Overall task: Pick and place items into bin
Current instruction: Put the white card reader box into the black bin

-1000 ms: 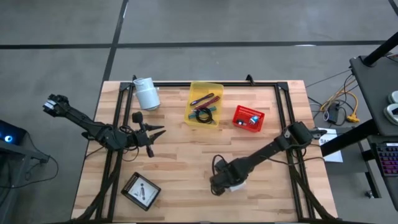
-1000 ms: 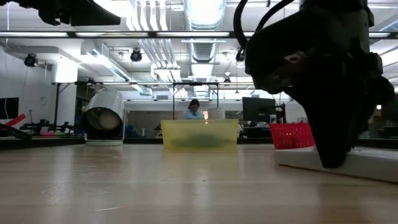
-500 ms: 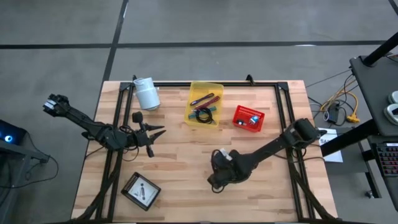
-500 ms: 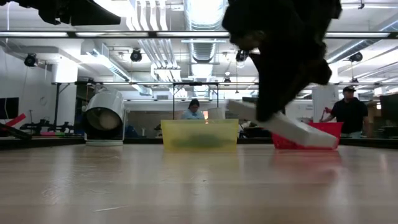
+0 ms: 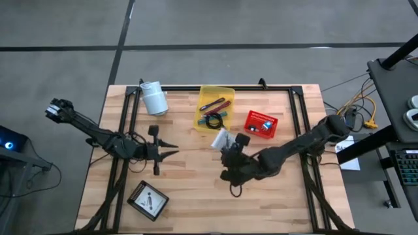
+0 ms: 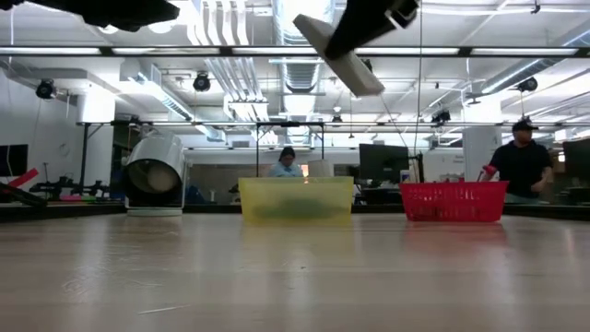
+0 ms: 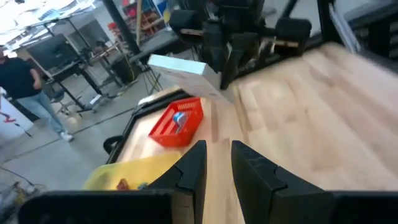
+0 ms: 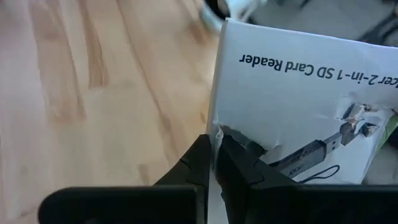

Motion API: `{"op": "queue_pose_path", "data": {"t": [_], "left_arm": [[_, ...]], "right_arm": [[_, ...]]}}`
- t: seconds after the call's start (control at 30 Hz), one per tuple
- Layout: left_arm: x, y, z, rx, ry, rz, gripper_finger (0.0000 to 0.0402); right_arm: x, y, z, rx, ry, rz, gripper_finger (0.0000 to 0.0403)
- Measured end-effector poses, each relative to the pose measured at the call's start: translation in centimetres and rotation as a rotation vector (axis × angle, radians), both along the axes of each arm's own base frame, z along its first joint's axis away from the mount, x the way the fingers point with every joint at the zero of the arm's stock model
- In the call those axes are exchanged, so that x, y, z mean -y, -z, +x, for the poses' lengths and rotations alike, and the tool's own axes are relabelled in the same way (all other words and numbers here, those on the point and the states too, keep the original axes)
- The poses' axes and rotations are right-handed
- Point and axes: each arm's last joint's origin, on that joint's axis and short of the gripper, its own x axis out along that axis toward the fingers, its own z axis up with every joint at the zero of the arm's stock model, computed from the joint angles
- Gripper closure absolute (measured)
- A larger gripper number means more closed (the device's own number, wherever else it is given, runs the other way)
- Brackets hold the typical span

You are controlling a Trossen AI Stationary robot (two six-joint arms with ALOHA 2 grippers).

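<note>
Right jaws (image 5: 225,145) pinch white card (image 5: 221,138) aloft, mid-carry; yellow bin (image 5: 216,108) just ahead; next, release above. Left jaws (image 5: 171,146) narrow, idle.

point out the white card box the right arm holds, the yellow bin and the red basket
white card box (image 8: 292,106), right wrist view, on its printed face
yellow bin (image 5: 204,93), high view, on its left rim
red basket (image 6: 452,201), low view, on its mesh wall

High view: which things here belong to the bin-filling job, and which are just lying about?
Job:
- white card reader box, held in the right claw
- yellow bin with sticks and cable inside
- red basket

Lying about:
- white cup
- framed card
- left claw, waiting
</note>
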Motion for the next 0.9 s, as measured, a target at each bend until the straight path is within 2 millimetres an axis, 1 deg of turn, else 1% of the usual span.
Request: {"op": "queue_pose_path", "data": {"t": [0.13, 0.27, 0.37, 0.47, 0.57, 0.63, 0.8, 0.9], "left_arm": [[0.4, 0.0, 0.8, 0.031, 0.0, -0.026, 0.0343], [0.8, 0.3, 1.4, 0.021, 0.004, -0.016, 0.0343], [1.0, 0.6, 1.8, 0.006, 0.004, -0.007, 0.0343], [1.2, 0.5, 2.3, 0.043, 0.007, -0.001, 0.0336], [1.4, 0.5, 2.7, 0.062, 0.02, 0.005, 0.0318], [1.6, 0.6, 2.8, 0.058, 0.045, 0.0, 0.0298], [2.3, 0.8, 3.0, 0.051, 0.226, -0.048, 0.0242], [2.8, 0.7, 3.3, 0.076, 0.349, -0.075, 0.0221]], "right_arm": [[0.9, -1.4, 0.2, 0.055, -0.079, -0.025, 0.0392], [0.6, -2.2, 0.7, 0.128, -0.277, 0.053, 0.0392], [0.1, -1.9, 1.1, 0.172, -0.442, 0.064, 0.0392], [-0.5, -0.9, 1.1, 0.17, -0.711, 0.019, 0.0392], [-0.7, 0.5, 0.9, 0.223, -0.961, -0.023, 0.0392], [-0.5, 0.8, 0.8, 0.28, -1.069, -0.011, 0.0392], [0.6, 0.8, 0.4, 0.388, -1.323, 0.075, 0.0392], [1.1, 0.9, 0.4, 0.442, -1.47, 0.116, 0.0392]]}}
